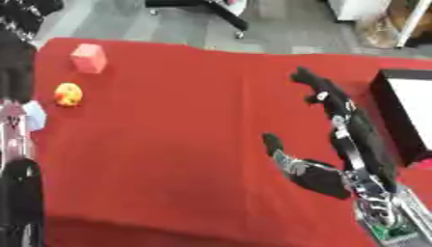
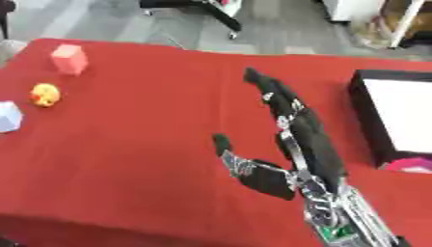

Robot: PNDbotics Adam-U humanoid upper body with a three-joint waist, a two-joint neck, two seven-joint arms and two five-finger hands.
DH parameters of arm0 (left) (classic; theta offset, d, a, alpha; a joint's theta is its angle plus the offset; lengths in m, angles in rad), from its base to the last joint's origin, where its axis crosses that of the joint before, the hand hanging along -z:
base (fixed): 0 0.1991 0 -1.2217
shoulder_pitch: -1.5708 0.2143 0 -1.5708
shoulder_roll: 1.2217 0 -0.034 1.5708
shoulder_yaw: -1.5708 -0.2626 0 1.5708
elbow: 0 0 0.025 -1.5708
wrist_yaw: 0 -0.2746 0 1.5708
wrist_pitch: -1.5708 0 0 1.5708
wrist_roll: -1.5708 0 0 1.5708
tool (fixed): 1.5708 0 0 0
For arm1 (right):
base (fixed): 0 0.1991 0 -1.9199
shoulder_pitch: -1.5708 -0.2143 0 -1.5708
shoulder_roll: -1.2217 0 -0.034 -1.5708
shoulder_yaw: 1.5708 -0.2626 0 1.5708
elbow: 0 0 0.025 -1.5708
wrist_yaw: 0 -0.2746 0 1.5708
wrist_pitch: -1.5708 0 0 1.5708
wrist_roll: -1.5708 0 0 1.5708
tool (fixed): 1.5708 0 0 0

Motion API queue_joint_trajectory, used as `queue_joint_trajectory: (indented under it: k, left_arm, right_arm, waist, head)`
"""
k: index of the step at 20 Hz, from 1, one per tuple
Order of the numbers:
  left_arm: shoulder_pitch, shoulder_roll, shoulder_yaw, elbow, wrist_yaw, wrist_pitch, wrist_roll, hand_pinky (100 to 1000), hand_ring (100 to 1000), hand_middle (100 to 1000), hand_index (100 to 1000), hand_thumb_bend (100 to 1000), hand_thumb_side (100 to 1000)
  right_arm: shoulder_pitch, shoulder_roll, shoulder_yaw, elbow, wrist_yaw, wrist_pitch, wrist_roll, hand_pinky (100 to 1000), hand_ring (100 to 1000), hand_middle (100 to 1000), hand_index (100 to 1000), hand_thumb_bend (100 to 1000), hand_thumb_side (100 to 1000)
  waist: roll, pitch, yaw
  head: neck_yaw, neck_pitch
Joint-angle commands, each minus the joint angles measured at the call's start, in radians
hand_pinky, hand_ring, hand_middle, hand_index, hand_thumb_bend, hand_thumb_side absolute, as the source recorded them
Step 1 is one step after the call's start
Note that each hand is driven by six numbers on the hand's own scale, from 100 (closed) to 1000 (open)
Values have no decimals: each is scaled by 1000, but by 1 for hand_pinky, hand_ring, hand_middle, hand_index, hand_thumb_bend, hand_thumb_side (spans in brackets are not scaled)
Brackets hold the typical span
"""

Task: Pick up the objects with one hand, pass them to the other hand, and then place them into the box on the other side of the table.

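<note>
A red-covered bench (image 2: 152, 144) fills most of the scene, seen from above. The robot's right hand (image 2: 295, 144) comes in from the lower right corner, its black and silver forearm rising from the near edge. The hand is spread open and holds nothing: its fingers (image 2: 274, 94) stretch straight toward the far side of the bench, leaning slightly to the left, and the thumb (image 2: 223, 144) juts out to the left, well away from them. The hand's long axis runs from near-right to far-left, over bare red cloth. A black-walled box (image 2: 364, 116) with a pale floor sits at the right edge of the bench, just beside the hand, its long side running from near to far. Something pink (image 2: 411, 165) shows at the box's near corner; whether it lies inside or outside cannot be told. The other objects lie well apart from the hand, at the far left: a pink block (image 2: 69, 59) standing near the far left corner, a round yellow-orange object (image 2: 45, 94) a little nearer than it, and a pale bluish block (image 2: 8, 116) at the left edge. In the left eye view a dark shape (image 1: 19, 169) runs down the left border; no left hand can be made out.
</note>
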Motion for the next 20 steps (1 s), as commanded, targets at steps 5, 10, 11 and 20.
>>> queue_joint_trajectory:
  k: [5, 10, 11, 20]
  left_arm:
    - [-9, 15, -1, -21, -8, -10, -1, 759, 675, 689, 852, 100, 676]
    - [-5, 20, 3, -21, -31, -10, -1, 757, 673, 688, 851, 100, 677]
    - [-3, 38, 9, -21, -56, -9, 1, 753, 668, 684, 852, 100, 662]
    - [-21, 595, -30, 454, -908, -248, -75, 863, 783, 785, 939, 253, 396]
  right_arm:
    - [-13, -7, -9, -21, 6, 2, -1, 725, 910, 849, 1000, 269, 496]
    - [-15, -8, -8, -21, 6, 1, 2, 725, 910, 849, 1000, 270, 496]
    - [-15, -7, -9, -21, 6, 2, 2, 725, 910, 849, 1000, 270, 496]
    - [-15, -30, -1, -21, 4, 2, 14, 725, 908, 848, 1000, 268, 492]
  waist:
    - [3, -11, 0]
    - [3, -12, 1]
    - [4, -13, -1]
    - [47, -25, -14]
  head:
    - [-15, -3]
    - [3, -3]
    - [15, -3]
    - [67, -3]
